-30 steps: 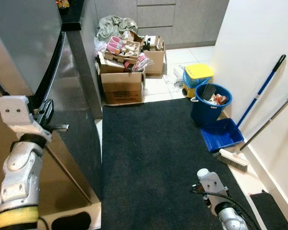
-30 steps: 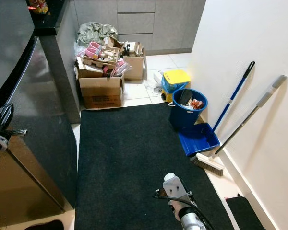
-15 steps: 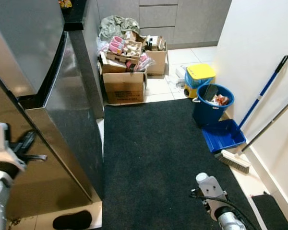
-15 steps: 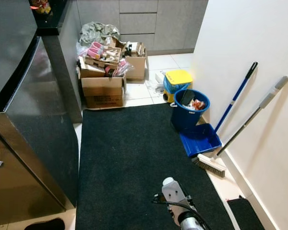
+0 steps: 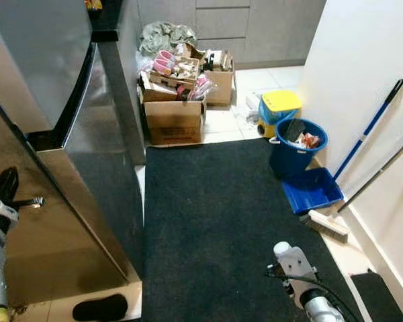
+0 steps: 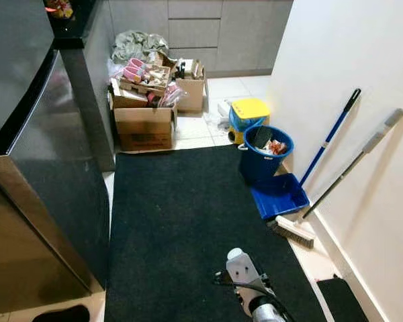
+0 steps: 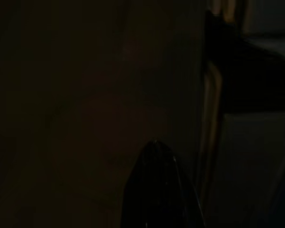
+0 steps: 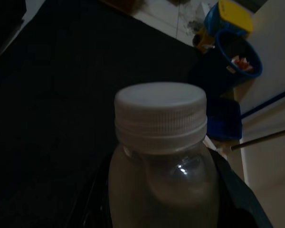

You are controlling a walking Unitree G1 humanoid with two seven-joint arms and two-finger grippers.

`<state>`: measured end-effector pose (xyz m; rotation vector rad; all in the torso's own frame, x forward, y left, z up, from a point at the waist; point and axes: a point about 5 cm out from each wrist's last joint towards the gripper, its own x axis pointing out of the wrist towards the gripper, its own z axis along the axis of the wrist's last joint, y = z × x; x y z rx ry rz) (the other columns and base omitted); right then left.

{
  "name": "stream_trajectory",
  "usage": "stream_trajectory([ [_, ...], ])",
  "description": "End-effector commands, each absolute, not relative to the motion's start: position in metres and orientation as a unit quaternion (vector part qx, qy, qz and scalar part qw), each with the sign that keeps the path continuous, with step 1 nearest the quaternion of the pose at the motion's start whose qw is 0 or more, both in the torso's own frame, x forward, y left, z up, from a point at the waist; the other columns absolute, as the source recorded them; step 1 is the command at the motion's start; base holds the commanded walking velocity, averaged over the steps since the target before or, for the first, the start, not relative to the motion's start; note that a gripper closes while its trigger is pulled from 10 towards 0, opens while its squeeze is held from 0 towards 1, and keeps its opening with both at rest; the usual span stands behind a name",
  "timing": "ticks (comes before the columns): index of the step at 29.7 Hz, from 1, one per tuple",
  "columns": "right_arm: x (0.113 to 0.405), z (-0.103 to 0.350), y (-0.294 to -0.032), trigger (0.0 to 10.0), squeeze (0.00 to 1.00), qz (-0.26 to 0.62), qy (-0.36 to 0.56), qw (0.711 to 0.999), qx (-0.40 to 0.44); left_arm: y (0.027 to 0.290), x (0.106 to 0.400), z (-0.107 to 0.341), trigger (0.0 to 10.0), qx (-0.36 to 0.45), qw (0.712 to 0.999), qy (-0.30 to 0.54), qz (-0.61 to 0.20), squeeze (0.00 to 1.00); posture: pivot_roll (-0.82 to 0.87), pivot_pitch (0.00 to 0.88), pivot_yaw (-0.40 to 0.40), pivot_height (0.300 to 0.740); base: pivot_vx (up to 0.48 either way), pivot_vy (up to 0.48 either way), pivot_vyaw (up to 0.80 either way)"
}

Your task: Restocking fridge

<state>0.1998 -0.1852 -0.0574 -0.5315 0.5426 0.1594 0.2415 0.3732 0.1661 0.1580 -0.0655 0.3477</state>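
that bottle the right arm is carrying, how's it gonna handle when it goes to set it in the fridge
The bottle in the right gripper looks like thin clear plastic, so it probably flexes under a hard squeeze. Its smooth rounded shoulder may slip. The ribbed white cap appears screwed on, so spilling seems unlikely. It looks narrow, so it could tip if set down crooked.

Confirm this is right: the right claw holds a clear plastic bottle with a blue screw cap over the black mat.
Not quite: the cap is white, not blue, as the right wrist view shows. The right claw does hold the clear plastic bottle with its white screw cap over the black mat.
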Motion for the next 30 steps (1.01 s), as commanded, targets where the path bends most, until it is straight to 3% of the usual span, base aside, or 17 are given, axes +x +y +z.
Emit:
stream_trajectory([
  [1, 0.207, -0.052, -0.186, 10.0, 0.0, 0.078, 0.246, 0.93, -0.262, 0.372, 0.244, 0.162, 10.0, 0.082, 0.98, -0.029, 0.177, 0.0, 0.05, 0.021, -0.036, 0.74, 0.0, 0.0, 0.0],
  [12, 0.207, -0.052, -0.186, 10.0, 0.0, 0.076, 0.245, 0.93, -0.262, 0.373, 0.259, 0.157, 10.0, 0.091, 0.972, -0.033, 0.216, 0.0, 0.05, 0.014, -0.038, 0.74, 0.0, 0.0, 0.0],
  [25, 0.209, -0.051, -0.187, 10.0, 0.0, 0.076, 0.244, 0.93, -0.263, 0.355, 0.273, 0.143, 10.0, 0.075, 0.982, -0.017, 0.172, 0.0, 0.04, 0.012, -0.038, 0.74, 0.0, 0.0, 0.0],
  [26, 0.208, -0.051, -0.186, 10.0, 0.0, 0.076, 0.245, 0.93, -0.263, 0.354, 0.274, 0.143, 10.0, 0.076, 0.982, -0.019, 0.171, 0.25, 0.04, 0.012, -0.038, 0.74, 0.0, 0.0, 0.0],
  [27, 0.208, -0.051, -0.186, 10.0, 0.0, 0.076, 0.244, 0.93, -0.262, 0.353, 0.275, 0.144, 10.0, 0.077, 0.982, -0.02, 0.17, 1.0, 0.04, 0.012, -0.037, 0.74, 0.0, 0.0, 0.0],
  [30, 0.208, -0.051, -0.186, 10.0, 0.0, 0.076, 0.244, 0.931, -0.262, 0.352, 0.277, 0.144, 10.0, 0.077, 0.983, -0.023, 0.166, 1.0, 0.04, 0.012, -0.036, 0.74, 0.0, 0.0, 0.0],
])
